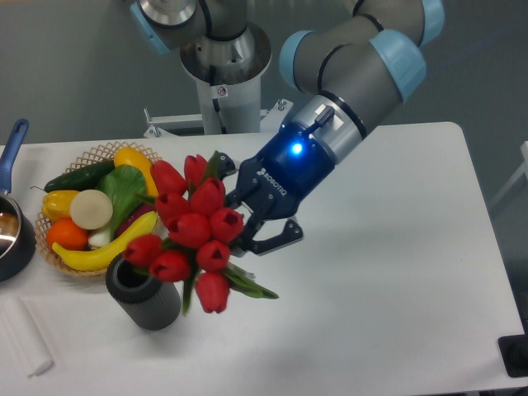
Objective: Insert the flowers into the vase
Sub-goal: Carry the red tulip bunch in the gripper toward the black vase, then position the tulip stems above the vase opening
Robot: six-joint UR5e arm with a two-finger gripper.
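The flowers (191, 229), a bunch of red tulip buds with green leaves, hang in the air left of centre. My gripper (250, 223) is shut on their stems from the right, its body tilted down to the left. The lowest-left buds overlap the mouth of the vase (144, 295), a short dark ribbed cylinder standing upright near the table's front left. No part of the flowers is inside the vase.
A wicker basket (158, 173) of colourful fruit and vegetables sits just behind the vase. A dark pot with a blue handle (12, 143) is at the left edge. A white folded cloth (25, 334) lies at the front left corner.
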